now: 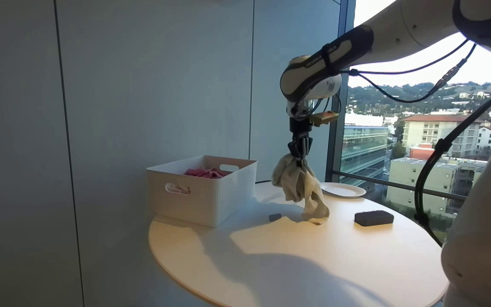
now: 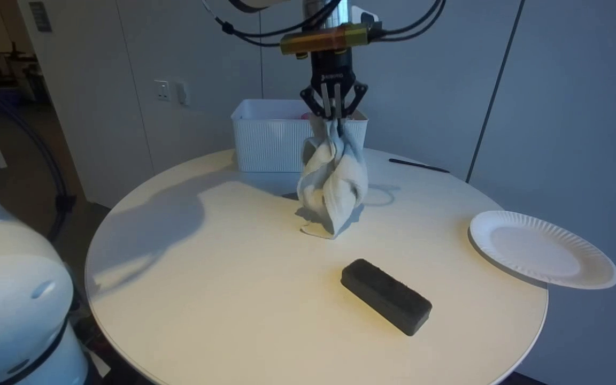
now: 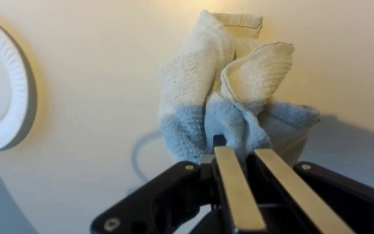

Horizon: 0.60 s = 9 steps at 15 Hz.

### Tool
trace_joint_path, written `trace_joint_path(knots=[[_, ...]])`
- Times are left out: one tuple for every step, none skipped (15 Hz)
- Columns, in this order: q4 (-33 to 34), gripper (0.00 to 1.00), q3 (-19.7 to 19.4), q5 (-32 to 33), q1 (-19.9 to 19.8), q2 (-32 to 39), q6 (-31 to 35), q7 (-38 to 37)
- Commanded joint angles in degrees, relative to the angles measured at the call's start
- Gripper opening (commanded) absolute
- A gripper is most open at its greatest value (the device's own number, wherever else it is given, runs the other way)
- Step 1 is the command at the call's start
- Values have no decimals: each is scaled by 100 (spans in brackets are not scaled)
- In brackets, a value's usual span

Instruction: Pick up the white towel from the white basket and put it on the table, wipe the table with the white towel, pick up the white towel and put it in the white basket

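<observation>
The white towel (image 1: 298, 183) hangs bunched from my gripper (image 1: 300, 158), and it shows in an exterior view (image 2: 333, 182) and in the wrist view (image 3: 226, 87). The fingers (image 3: 235, 151) are closed on its upper part. Its lowest corner hangs at or just above the table (image 1: 313, 260); I cannot tell whether it touches. The white basket (image 1: 183, 209) stands on the table beside the towel, near the wall. It also shows behind the gripper in an exterior view (image 2: 270, 145). Pink cloth (image 1: 205, 172) lies inside the basket; the rest of its contents is hidden.
A black block (image 2: 385, 297) lies on the table, also seen in an exterior view (image 1: 374, 218). A white paper plate (image 2: 540, 251) overhangs the table edge. A thin black stick (image 2: 418, 165) lies near the wall. A small dark piece (image 1: 275, 217) lies near the towel.
</observation>
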<state>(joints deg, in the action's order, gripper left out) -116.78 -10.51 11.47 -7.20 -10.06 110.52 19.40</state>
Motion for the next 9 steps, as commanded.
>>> trace_joint_path(knots=[[40, 12, -23, -707, 67, 447, -26, 330], [93, 12, 17, -825, 73, 590, -25, 373], [207, 12, 57, -940, 83, 743, -149, 411], [292, 12, 83, -1033, 80, 866, -208, 418], [342, 12, 103, -1076, 65, 969, -157, 401], [433, 12, 108, -1086, 33, 1051, -146, 346], [557, 12, 103, -1070, -1, 1167, -157, 337], [686, 12, 87, -1029, -39, 1296, -154, 352], [817, 12, 78, -1036, -75, 1418, -232, 333]])
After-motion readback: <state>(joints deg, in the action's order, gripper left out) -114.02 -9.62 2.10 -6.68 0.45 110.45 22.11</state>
